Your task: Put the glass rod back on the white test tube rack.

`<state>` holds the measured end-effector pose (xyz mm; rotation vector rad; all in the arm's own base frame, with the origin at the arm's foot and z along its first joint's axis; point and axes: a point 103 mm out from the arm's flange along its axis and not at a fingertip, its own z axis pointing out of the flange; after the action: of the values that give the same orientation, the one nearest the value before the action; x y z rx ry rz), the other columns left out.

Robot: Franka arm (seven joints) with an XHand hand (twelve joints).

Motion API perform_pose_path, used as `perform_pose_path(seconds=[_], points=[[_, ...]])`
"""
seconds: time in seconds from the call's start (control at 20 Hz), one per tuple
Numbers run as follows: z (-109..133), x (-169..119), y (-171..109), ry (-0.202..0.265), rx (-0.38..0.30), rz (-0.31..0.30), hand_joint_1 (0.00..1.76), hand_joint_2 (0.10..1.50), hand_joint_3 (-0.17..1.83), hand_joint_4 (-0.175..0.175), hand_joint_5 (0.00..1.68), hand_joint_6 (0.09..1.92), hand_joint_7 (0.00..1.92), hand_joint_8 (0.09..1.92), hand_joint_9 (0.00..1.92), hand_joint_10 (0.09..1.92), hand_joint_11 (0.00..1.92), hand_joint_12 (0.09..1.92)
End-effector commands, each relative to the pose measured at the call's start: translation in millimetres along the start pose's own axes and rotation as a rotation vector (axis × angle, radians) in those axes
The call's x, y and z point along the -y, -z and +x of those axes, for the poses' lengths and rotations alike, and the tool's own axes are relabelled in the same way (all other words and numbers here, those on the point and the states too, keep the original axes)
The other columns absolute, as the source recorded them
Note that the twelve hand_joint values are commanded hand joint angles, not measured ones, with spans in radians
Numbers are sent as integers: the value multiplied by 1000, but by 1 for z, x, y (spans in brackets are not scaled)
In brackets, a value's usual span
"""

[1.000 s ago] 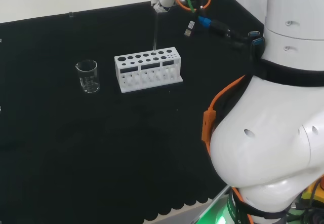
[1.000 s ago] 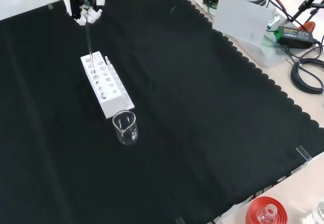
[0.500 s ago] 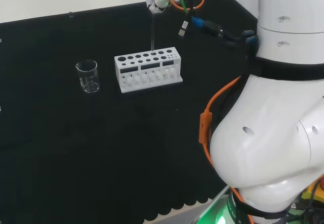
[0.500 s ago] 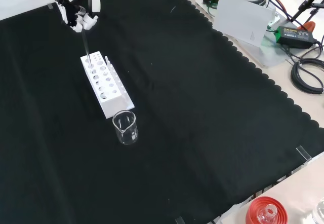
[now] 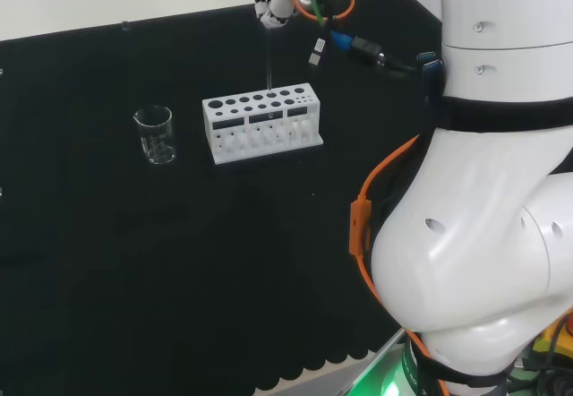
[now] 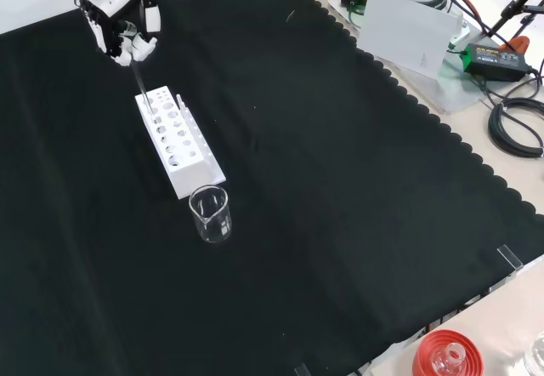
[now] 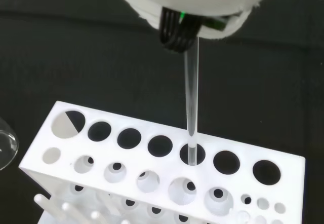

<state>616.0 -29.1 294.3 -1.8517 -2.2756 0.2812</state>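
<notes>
Robot hand (image 6: 119, 23) shifted left; clear glass rod (image 7: 191, 107) enters white rack (image 7: 152, 178).

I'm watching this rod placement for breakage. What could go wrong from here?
1. The thin clear glass rod has only its tip in a hole of the white test tube rack; if the black and white hand drifts sideways, the rod might catch the hole's rim and snap or tip the rack.
2. Let go this high, the rod may drop hard or lean.
3. The small clear glass beaker stands close to the rack's end; a shoved rack might knock it.
</notes>
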Motion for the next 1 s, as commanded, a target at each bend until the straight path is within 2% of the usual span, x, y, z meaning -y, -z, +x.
perform_pose_path(seconds=[0.05, 0.2, 0.35, 0.45, 0.75, 1.0], points=[[-1, -4, -5, 1, -7, 11, 1329, 628, 712, -175, 1192, 601, 1388, 721, 1761, 441, 1603, 735], [2, -9, -7, -2, -3, 20, 1329, 629, 710, -175, 1192, 601, 1388, 721, 1761, 441, 1603, 735], [-6, -5, -12, -4, -17, 16, 1329, 629, 709, -175, 1191, 603, 1388, 721, 1761, 441, 1603, 735], [0, -10, -11, -6, -4, 26, 1329, 630, 709, -175, 1191, 604, 1387, 721, 1761, 441, 1603, 735], [-11, -4, -18, -7, -25, 21, 1329, 631, 707, -175, 1189, 605, 1387, 722, 1761, 441, 1603, 735], [-4, -9, -17, -11, -19, 34, 1329, 632, 706, -175, 1188, 605, 1386, 723, 1761, 442, 1604, 735]])
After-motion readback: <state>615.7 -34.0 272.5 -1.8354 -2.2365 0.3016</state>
